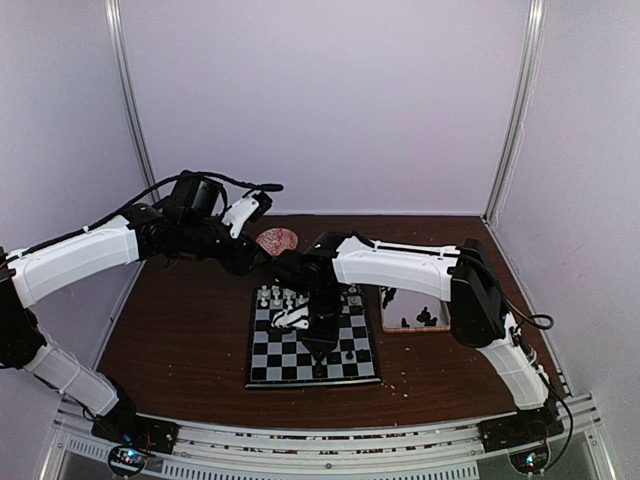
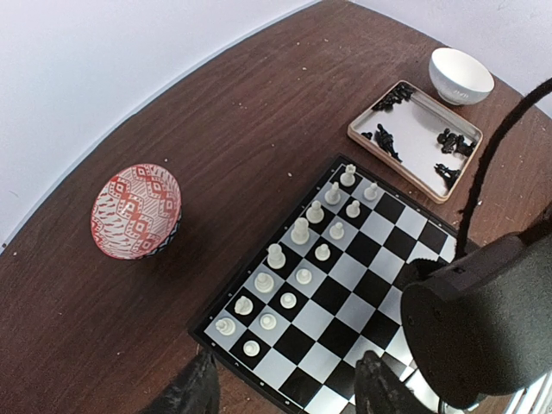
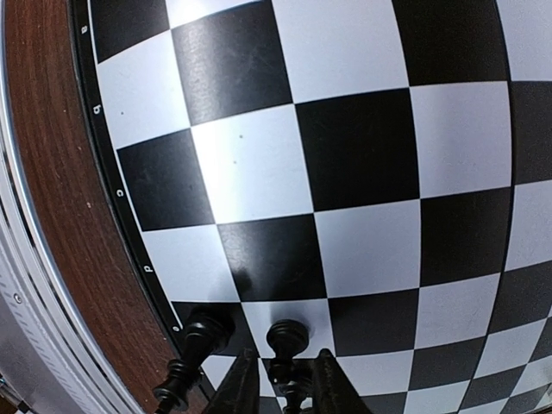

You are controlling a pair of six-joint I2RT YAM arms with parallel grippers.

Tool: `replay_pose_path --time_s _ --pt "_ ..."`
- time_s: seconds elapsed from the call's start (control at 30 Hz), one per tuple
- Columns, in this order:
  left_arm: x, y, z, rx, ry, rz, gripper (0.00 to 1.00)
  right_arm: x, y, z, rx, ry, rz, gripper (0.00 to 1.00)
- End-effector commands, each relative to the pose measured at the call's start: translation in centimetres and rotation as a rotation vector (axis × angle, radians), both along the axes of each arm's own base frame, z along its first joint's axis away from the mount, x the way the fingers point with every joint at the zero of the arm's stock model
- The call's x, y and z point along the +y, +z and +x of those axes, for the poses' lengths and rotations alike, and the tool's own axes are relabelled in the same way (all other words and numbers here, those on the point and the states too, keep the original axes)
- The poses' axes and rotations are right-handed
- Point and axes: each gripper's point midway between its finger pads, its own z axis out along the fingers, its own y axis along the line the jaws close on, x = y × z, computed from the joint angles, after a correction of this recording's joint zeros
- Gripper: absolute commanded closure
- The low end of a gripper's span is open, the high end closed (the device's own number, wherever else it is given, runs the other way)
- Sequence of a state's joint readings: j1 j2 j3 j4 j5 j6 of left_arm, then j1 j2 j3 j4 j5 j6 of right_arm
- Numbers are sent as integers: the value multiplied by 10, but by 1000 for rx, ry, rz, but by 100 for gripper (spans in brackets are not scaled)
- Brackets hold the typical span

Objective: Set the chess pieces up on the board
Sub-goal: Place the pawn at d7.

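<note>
The board (image 1: 265,362) lies in the middle of the table, and also shows in the left wrist view (image 2: 345,276) and the right wrist view (image 3: 362,155). White chess pieces (image 1: 275,296) fill its two far rows (image 2: 300,231). My right gripper (image 1: 320,350) (image 3: 285,388) points down at the near edge, opening around a black piece (image 3: 287,338) whose base rests on a white square. Another black piece (image 3: 194,345) stands beside it at the rim. My left gripper (image 1: 283,262) (image 2: 285,397) hovers over the far left corner, open and empty.
A wooden-rimmed tray (image 2: 358,129) (image 1: 385,312) right of the board holds several black pieces (image 2: 384,138). A white bowl (image 2: 461,76) sits beyond it. A red patterned bowl (image 2: 135,211) (image 1: 277,240) stands behind the board. My right arm (image 2: 479,328) crosses the board.
</note>
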State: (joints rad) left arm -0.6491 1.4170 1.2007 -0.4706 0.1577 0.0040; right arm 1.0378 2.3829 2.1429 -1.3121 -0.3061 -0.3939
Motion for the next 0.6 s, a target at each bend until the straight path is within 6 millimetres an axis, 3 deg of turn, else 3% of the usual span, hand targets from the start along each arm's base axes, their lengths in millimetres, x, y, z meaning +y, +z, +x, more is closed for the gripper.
replay_pose_path --time_s 0.0,0.17,0.3,0.43,0.57 --pt "1 18 6 -45 17 -42 45 7 33 12 -73 -8 62 76" --pt "1 19 6 -47 19 -46 45 -1 64 22 -106 -29 113 75" --pt "2 18 7 -44 21 -47 45 -22 82 39 -145 -76 141 75" --pt "1 20 7 -43 19 -54 45 -66 80 63 -177 -164 120 76" --pt "1 20 7 -42 19 -55 45 -122 71 93 -193 -284 74 77"
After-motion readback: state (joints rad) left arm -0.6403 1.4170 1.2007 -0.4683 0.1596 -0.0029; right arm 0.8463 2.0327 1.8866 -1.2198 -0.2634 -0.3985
